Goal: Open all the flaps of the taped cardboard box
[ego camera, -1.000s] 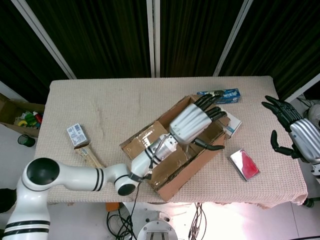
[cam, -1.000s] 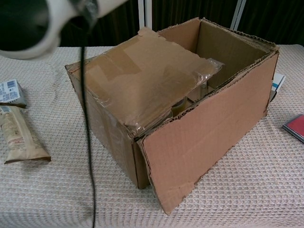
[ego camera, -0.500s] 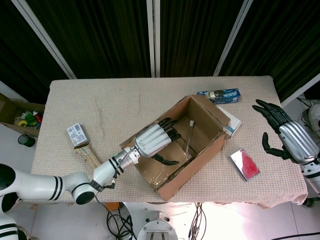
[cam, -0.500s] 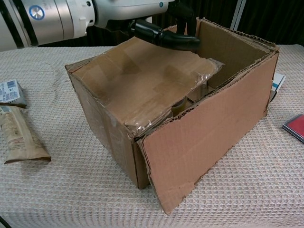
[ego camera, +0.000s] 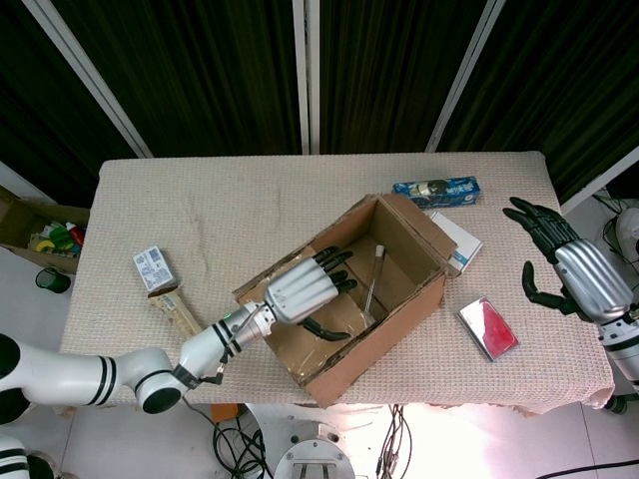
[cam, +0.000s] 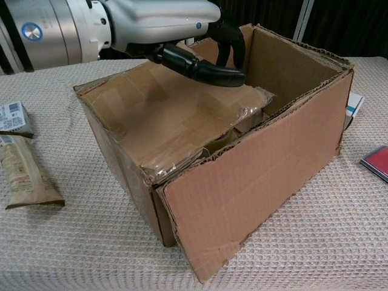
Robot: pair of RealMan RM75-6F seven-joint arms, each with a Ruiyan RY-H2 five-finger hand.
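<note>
Left hand point(ego camera: 303, 290): silver ribbed back, black fingers. White arm, black joint bands, blue round mark. Right hand point(ego camera: 574, 271) alike.

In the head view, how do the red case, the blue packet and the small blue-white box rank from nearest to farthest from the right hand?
Measured from the right hand:
1. The red case, lying near the table's right edge, just beside the hand.
2. The blue packet, near the far edge, behind the cardboard box.
3. The small blue-white box, at the table's left end.
</note>
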